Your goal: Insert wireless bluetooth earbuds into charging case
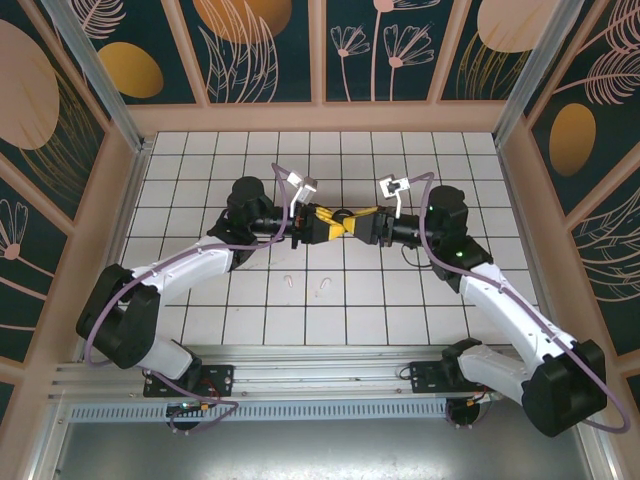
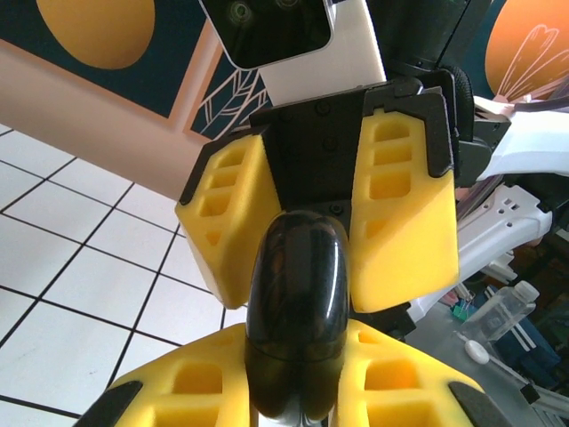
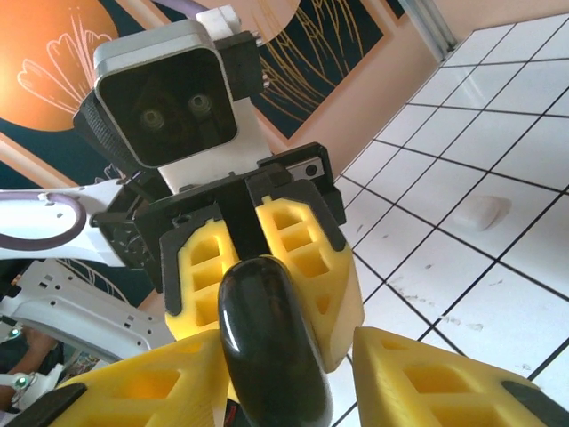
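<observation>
**Two Arms Meet Over Case While Earbuds Wait on the Tiles**

Above the middle of the white tiled floor (image 1: 400, 300), both arms reach inward and meet at a glossy black charging case (image 2: 298, 302), held clear of the surface. The left gripper (image 1: 330, 224) is clamped on the case, its yellow pads pressed against both sides. The right gripper (image 1: 358, 222) comes in from the opposite side, its fingers flanking the case's other end. Its own wrist view shows a sliver of floor between one pad and the shell, so whether it has a grip cannot be told. The case looks closed, with a faint seam running around its body. Two white earbuds (image 1: 289, 281) (image 1: 327, 285) lie side by side on the tiles nearer the arm bases, well apart from the case.

The likely hazard is the shell itself. It is smooth and rounded, and a pull from the right side that is not square to the seam could twist it out of the left pads. A dropped case could land near the earbuds and scatter them. With both claws busy at the case, neither is free for the buds.
</observation>
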You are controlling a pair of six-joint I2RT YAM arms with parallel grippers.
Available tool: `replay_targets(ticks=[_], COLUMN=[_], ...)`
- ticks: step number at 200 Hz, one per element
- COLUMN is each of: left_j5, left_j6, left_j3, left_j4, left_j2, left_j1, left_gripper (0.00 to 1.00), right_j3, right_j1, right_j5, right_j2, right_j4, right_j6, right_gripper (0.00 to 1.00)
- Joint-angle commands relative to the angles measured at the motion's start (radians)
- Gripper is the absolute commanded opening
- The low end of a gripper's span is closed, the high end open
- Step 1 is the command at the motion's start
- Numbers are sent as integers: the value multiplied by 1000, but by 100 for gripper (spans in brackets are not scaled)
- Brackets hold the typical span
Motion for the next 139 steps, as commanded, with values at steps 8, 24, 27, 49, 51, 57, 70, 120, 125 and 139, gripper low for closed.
replay_targets(ticks=[8,24,27,49,51,57,70,120,125,139], left_j5=[55,45,43,23,21,18,1,-296,-335,-457], left_j6=[-17,-12,-10,21,23,37,70,258,272,292], left_j3=[47,48,49,53,53,52,54,55,55,55], left_j4=[60,51,46,5,1,-13,-57,-354,-378,-438], left_j2=[16,19,18,17,16,15,8,-53,-59,-74], left_j1=[-1,2,1,5,5,6,11,53,56,61], left_gripper=[0,7,9,22,23,26,33,52,53,54], right_j3=[3,7,7,7,7,5,1,9,16,45], right_j1=[7,5,4,-13,-16,-28,-56,-186,-192,-198], right_j5=[-20,13,22,92,100,123,141,214,224,246], right_j2=[22,24,23,16,15,12,14,55,72,125], right_j4=[26,15,11,-14,-16,-26,-45,-162,-180,-209], right_j6=[-15,-18,-18,-13,-10,-3,7,32,29,20], right_gripper=[30,23,22,19,19,18,16,17,17,17])
